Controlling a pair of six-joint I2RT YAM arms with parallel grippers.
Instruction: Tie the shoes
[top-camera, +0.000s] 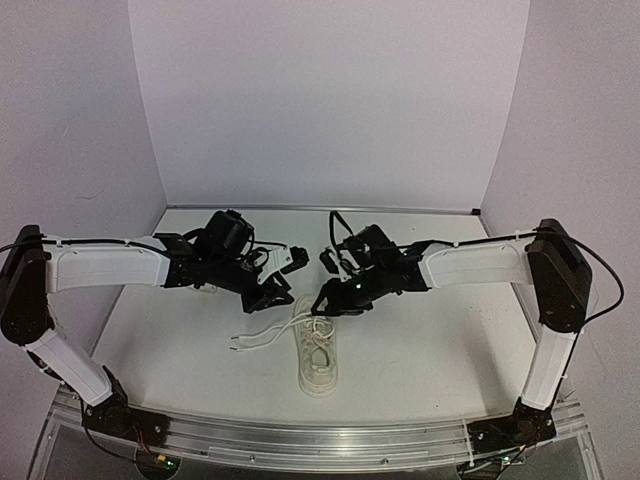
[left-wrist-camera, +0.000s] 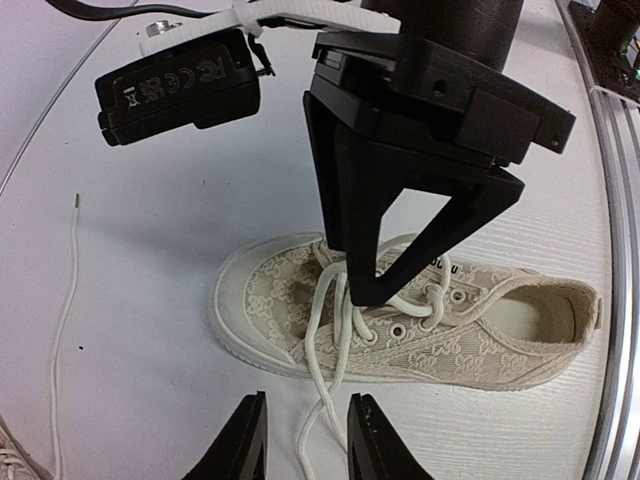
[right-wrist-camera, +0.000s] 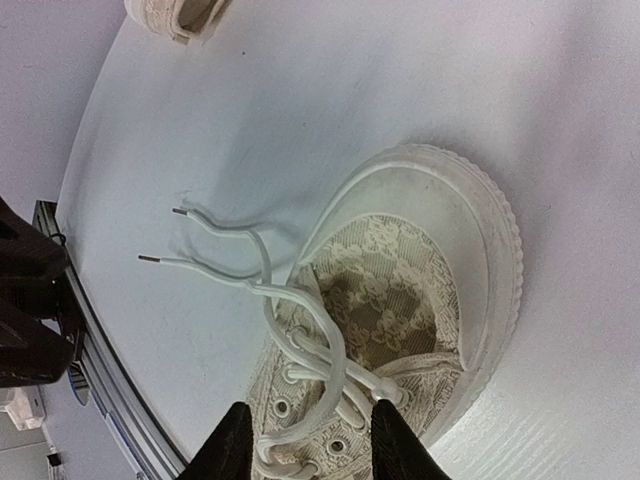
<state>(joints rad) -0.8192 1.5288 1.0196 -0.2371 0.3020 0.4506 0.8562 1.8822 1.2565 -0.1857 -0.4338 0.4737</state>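
Cream shoe (top-camera: 318, 365) lying untied on the table (top-camera: 440, 350), heel toward the near rail (top-camera: 320, 432), toe toward the back wall (top-camera: 320, 100). Laces (left-wrist-camera: 342, 335) trailing loose toward the left arm's side. Right gripper (right-wrist-camera: 312, 412) low over the eyelets (left-wrist-camera: 398, 330), jaws apart astride the lacing. Left gripper (left-wrist-camera: 307, 405) just beside, jaws apart and empty. Second shoe (right-wrist-camera: 172, 14) well apart, barely in view.

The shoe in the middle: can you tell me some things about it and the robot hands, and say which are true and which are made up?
1. The shoe is tied in a bow. False: its laces are loose, with the ends lying on the table.
2. The shoe is cream-white. True.
3. A lace runs between the left hand's fingers. False: they are empty.
4. The right hand is far from the shoe. False: it is right over the laces.
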